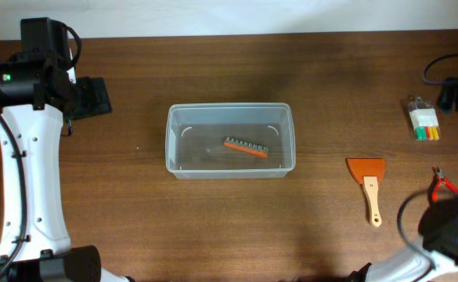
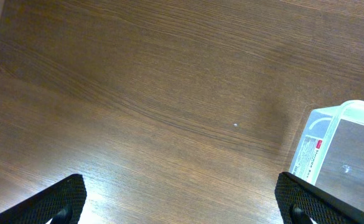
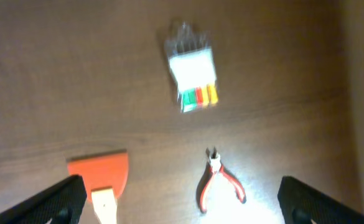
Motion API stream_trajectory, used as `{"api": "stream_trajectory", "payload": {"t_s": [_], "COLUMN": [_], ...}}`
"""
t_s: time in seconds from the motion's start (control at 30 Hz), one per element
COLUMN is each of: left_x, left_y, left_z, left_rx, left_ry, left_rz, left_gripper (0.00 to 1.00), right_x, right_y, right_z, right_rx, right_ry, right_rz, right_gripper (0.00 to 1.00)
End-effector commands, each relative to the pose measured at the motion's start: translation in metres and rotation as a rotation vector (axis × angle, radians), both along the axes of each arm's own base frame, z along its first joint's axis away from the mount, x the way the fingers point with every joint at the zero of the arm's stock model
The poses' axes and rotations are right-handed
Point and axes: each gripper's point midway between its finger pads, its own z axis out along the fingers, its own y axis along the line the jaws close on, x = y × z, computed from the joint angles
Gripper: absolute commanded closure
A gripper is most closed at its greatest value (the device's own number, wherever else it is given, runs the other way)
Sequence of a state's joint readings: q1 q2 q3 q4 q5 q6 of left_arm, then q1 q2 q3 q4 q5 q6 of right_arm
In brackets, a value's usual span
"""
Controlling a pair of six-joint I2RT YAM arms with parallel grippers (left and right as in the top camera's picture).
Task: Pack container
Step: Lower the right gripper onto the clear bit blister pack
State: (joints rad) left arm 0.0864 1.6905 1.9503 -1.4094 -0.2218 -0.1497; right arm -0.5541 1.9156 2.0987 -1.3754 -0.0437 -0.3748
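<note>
The clear plastic container point(image 1: 230, 141) stands mid-table with an orange bit holder point(image 1: 247, 147) inside. Its corner with a label shows in the left wrist view point(image 2: 340, 143). My left gripper point(image 2: 182, 208) is open and empty over bare wood, left of the container. My right gripper point(image 3: 182, 208) is open and empty, above small red-handled pliers point(image 3: 219, 182), which also show in the overhead view point(image 1: 444, 185). An orange scraper with a wooden handle point(image 1: 369, 184) lies left of the pliers and shows in the right wrist view point(image 3: 101, 177). A clear packet with coloured pieces point(image 1: 424, 119) lies further back point(image 3: 193, 74).
A dark cable and black object point(image 1: 452, 86) sit at the far right edge. The left arm's white link point(image 1: 29, 180) runs along the table's left side.
</note>
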Motion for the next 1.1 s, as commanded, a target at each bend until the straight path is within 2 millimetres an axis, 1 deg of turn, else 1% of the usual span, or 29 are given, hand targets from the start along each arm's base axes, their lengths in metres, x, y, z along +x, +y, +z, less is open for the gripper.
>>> {"api": "stream_trajectory", "payload": {"t_s": [0.0, 0.17, 0.27, 0.43, 0.6, 0.7, 0.8, 0.87, 0.93, 1.07], "left_x": [-0.001, -0.001, -0.001, -0.001, -0.001, -0.001, -0.001, -0.001, -0.001, -0.001], "left_y": [0.003, 0.003, 0.003, 0.003, 0.003, 0.003, 0.003, 0.003, 0.003, 0.003], "left_z": [0.01, 0.01, 0.01, 0.01, 0.01, 0.01, 0.01, 0.01, 0.01, 0.01], "left_rx": [0.015, 0.015, 0.015, 0.015, 0.015, 0.015, 0.015, 0.015, 0.015, 0.015], "left_ry": [-0.028, -0.028, -0.028, -0.028, -0.028, -0.028, -0.028, -0.027, -0.027, -0.027], "left_rz": [0.001, 0.001, 0.002, 0.001, 0.001, 0.001, 0.001, 0.001, 0.001, 0.001], "left_gripper": [0.01, 0.01, 0.01, 0.01, 0.01, 0.01, 0.01, 0.01, 0.01, 0.01], "right_x": [0.012, 0.019, 0.026, 0.039, 0.048, 0.059, 0.067, 0.068, 0.07, 0.071], "right_y": [-0.014, -0.035, -0.036, -0.034, -0.035, -0.041, -0.047, -0.053, -0.063, -0.065], "right_z": [-0.017, -0.04, -0.054, -0.062, -0.06, -0.062, -0.073, -0.081, -0.088, -0.104], "right_rx": [0.002, -0.022, -0.019, 0.003, -0.007, -0.027, -0.038, -0.038, -0.049, -0.027], "right_ry": [0.065, 0.168, 0.186, 0.149, 0.109, 0.075, 0.072, 0.084, 0.086, 0.105], "right_rz": [-0.003, -0.01, 0.059, 0.174, 0.249, 0.251, 0.248, 0.204, 0.112, 0.091], "right_gripper": [0.01, 0.01, 0.01, 0.01, 0.01, 0.01, 0.01, 0.01, 0.01, 0.02]}}
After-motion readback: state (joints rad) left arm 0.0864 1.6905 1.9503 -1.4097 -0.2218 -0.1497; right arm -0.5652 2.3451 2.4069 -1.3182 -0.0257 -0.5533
